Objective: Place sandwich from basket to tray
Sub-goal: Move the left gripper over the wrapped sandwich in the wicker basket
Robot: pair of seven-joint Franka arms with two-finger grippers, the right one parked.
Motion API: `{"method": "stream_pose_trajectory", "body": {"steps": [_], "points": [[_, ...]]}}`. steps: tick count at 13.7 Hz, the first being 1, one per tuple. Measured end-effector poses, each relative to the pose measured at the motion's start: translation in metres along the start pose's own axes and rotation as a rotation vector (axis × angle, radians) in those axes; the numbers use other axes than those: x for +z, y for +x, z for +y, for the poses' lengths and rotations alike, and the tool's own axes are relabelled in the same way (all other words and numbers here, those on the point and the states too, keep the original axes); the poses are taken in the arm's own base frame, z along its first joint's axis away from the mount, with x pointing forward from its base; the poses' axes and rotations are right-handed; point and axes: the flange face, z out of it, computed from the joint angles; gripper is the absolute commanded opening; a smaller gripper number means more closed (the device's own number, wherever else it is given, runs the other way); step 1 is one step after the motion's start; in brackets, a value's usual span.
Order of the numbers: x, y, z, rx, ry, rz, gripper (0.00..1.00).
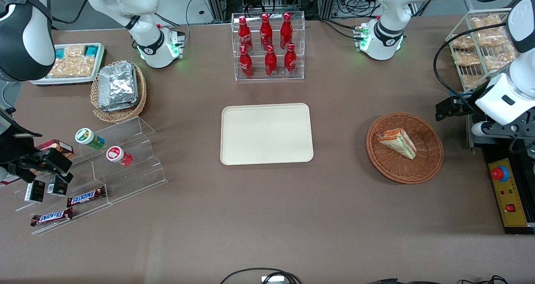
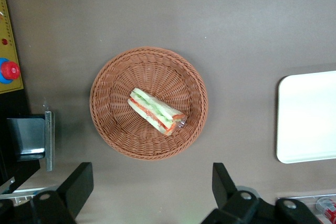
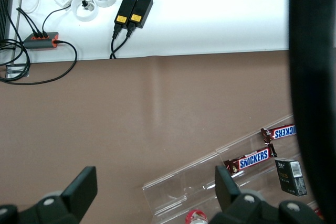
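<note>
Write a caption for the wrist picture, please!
Open gripper above the table, sandwich lying in basket.

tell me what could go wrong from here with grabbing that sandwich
The gripper, fingers open, hangs off to the side of the basket, holding nothing. The sandwich is a tapered wedge lying slanted, so the fingers may slip off it. The basket is light wicker and could be nudged. The tray sits well apart, a long carry.

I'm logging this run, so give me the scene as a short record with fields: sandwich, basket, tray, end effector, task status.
sandwich: wrapped wedge lying in the basket, not held
basket: round reddish-brown wicker, toward the working arm's end of the table
tray: cream rectangular, nothing on it, apart from the basket
end effector: left arm's, fingers open, high above the table beside the basket, holding nothing
task status: sandwich not yet picked up
</note>
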Motion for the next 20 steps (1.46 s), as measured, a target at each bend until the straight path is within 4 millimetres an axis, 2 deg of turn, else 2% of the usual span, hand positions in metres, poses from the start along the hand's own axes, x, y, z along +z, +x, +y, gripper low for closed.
{"method": "stream_pose_trajectory", "body": {"steps": [5,8,13,20], "points": [[0.002,-0.002,0.001,0.0,-0.005,-0.02,1.0],[0.013,-0.002,0.0,-0.009,-0.005,-0.043,1.0],[0.065,0.002,-0.001,-0.166,0.017,-0.066,1.0],[0.154,-0.001,0.01,-0.462,0.064,-0.001,1.0]]}}
